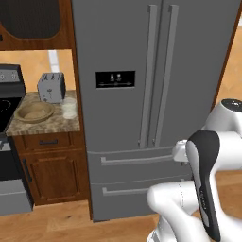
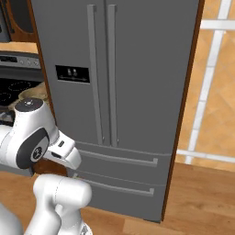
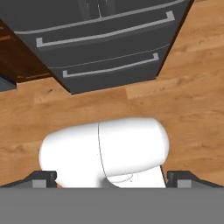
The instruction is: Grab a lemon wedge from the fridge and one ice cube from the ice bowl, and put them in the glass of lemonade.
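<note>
Far left, on the speckled stone surface [image 1: 47,124]: boxy metal toaster [image 1: 51,87]; wide, shallow tan ice bowl [image 1: 34,111], matte and rigid; just beside it, the short translucent glass of lemonade [image 1: 69,108], likely smooth, slippery, easy to tip. Centre: tall dark-grey fridge [image 1: 142,94], doors shut, satin metal; long stiff vertical handles [image 1: 151,75], best taken mid-length. Lemon wedge presumably inside, hidden; probably light, soft, slick. Lower right: pincer [image 3: 112,180] spread wide, empty, aimed at wood floor [image 3: 192,109].
</note>
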Controlling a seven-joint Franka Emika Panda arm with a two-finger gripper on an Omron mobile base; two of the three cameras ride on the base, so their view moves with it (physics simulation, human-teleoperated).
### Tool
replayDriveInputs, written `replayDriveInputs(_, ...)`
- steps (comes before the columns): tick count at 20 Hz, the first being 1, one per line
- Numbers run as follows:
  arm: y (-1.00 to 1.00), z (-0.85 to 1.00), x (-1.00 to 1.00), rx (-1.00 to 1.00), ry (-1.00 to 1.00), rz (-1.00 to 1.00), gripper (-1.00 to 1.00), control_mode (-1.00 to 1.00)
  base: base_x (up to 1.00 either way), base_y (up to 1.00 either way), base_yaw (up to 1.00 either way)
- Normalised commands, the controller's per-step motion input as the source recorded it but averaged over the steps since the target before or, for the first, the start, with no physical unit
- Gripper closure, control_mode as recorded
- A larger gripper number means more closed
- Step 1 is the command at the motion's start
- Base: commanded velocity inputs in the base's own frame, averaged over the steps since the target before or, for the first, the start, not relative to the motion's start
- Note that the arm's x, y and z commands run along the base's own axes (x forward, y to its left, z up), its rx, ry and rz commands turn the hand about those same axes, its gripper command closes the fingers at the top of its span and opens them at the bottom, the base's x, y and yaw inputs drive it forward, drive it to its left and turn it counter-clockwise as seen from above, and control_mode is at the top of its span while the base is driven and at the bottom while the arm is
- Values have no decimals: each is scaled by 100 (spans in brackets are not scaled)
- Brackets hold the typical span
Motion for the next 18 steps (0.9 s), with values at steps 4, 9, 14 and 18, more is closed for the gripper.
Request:
replayDriveInputs(4,0,0,0,0,0,0,-100,100,32,0,-3)
replayDriveInputs(9,0,0,10,0,0,-7,-100,-100,10,0,-6)
replayDriveInputs(14,12,0,5,0,0,-3,-100,-100,0,0,0)
replayDriveInputs(18,6,69,-11,-1,-36,-2,-100,-100,0,0,0)
